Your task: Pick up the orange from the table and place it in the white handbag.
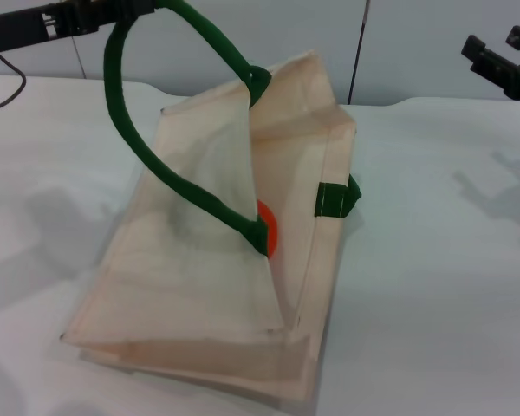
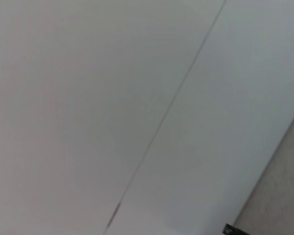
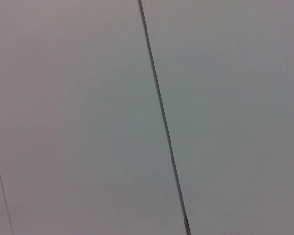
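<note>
The white handbag lies on the table in the head view, with its mouth pulled open. My left gripper is at the top left edge, shut on one dark green handle, and holds it up. The orange shows as a small orange-red patch inside the bag's opening, partly hidden by the handle and the fabric. My right gripper is raised at the top right, away from the bag, open and empty. Both wrist views show only plain wall panels.
The second green handle lies against the bag's right side. A black cable hangs at the far left. A grey panelled wall stands behind the table.
</note>
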`<state>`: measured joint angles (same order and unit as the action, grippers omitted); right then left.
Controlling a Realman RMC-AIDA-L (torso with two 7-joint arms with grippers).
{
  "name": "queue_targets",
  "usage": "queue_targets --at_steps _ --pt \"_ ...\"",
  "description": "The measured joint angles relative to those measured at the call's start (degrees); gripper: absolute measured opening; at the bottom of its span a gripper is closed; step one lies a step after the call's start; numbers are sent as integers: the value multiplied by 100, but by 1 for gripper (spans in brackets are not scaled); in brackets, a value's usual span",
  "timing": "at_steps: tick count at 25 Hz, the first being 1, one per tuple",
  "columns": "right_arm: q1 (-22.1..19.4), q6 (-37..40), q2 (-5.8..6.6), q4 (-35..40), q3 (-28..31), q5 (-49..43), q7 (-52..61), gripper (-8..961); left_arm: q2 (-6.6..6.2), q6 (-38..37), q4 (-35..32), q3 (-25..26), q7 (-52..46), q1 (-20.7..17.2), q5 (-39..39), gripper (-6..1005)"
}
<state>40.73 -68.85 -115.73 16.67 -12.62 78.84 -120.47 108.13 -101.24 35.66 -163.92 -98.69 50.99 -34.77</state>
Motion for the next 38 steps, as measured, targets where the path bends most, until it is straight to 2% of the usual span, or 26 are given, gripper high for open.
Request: queue_targets --at_steps 5,13,17,18,19,24,28,30,33,38 --pt "-10 45 -2 -9 6 3 -3 890 48 137 0 3 104 -33 -124 184" --pt "-16 133 -13 -6 15 18 -21 890 56 161 2 5 276 -129 -336 413" --pt "-13 271 -22 -233 30 272 -434 890 231 357 -74 21 1272 -416 -1020 591" --pt "-13 306 -21 -344 31 383 -634 890 327 654 -304 30 1806 -614 -1558 635" --pt "-13 347 -20 -431 32 479 -817 890 327 654 -304 30 1806 -614 -1558 665" --pt "-7 623 -30 -679 32 688 -1187 890 518 1499 -1016 42 3124 -1058 -2693 814" --pt "-16 693 -29 -679 32 805 -1246 889 790 1691 -1215 65 4518 -1211 -3241 804" --pt "-61 800 -49 -802 32 1206 -1722 889 863 1721 -1447 66 5154 -1271 -3518 801" --pt "-97 825 -63 -1016 43 1721 -2336 889 843 1759 -2318 65 6463 -1425 -4118 801" --pt "-117 830 -74 -1681 199 3158 -3949 889 852 1834 -3130 62 7411 -1528 -4967 801"
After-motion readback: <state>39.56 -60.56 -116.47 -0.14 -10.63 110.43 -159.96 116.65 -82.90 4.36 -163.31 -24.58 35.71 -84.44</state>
